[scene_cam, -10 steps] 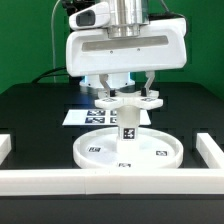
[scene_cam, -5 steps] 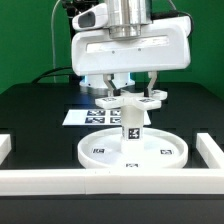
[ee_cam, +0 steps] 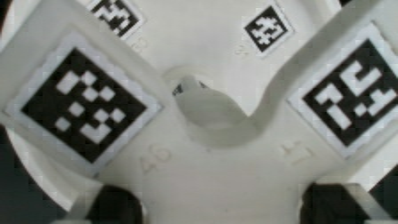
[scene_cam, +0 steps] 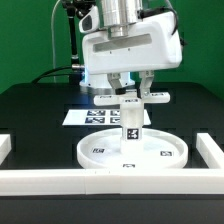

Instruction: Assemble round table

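The round disc [scene_cam: 100,152] lies flat on the black table. The short cylindrical leg [scene_cam: 130,122] stands upright at its middle. The cross-shaped base [scene_cam: 157,97] sits level on top of the leg. My gripper [scene_cam: 132,90] comes straight down on the base's hub, one finger on each side. In the wrist view the base [ee_cam: 214,110] fills the picture with its tags on the arms. The dark fingertips [ee_cam: 116,206] press against its white sides, so my gripper [ee_cam: 226,206] is shut on the base.
The marker board [scene_cam: 88,117] lies behind the disc near the exterior view's middle. White border rails run along the front [scene_cam: 50,180], with short pieces on the right [scene_cam: 211,150] and left [scene_cam: 3,147]. Black table surface lies around the disc.
My hand has turned about its vertical axis over the leg, and the base's arms have swung round with it. The disc and leg have stayed in place.
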Robot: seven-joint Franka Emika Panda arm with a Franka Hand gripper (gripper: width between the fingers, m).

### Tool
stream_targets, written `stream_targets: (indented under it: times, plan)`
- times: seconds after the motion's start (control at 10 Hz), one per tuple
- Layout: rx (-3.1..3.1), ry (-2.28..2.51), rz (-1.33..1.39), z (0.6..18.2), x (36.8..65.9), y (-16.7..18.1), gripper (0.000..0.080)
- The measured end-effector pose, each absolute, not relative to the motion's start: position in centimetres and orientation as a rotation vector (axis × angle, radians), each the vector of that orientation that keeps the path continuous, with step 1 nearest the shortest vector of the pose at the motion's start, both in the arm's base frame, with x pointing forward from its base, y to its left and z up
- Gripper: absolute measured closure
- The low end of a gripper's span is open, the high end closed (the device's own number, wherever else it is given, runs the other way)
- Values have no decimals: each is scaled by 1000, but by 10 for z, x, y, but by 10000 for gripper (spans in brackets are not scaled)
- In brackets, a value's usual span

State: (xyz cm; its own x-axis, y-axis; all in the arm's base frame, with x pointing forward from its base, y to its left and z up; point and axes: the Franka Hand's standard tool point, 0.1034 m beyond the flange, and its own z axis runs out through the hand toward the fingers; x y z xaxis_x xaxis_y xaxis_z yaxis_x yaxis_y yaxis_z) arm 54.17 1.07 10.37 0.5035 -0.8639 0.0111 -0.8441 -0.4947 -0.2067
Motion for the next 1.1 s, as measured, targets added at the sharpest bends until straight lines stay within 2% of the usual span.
stream_targets:
  times: [0.3,0.8,1.1]
  plan:
    - [-2236,1864,-111,103,542,15,358]
    - [-1988,2108,-60,104,542,19,368]
    - [-1600,2368,-32,104,542,15,369]
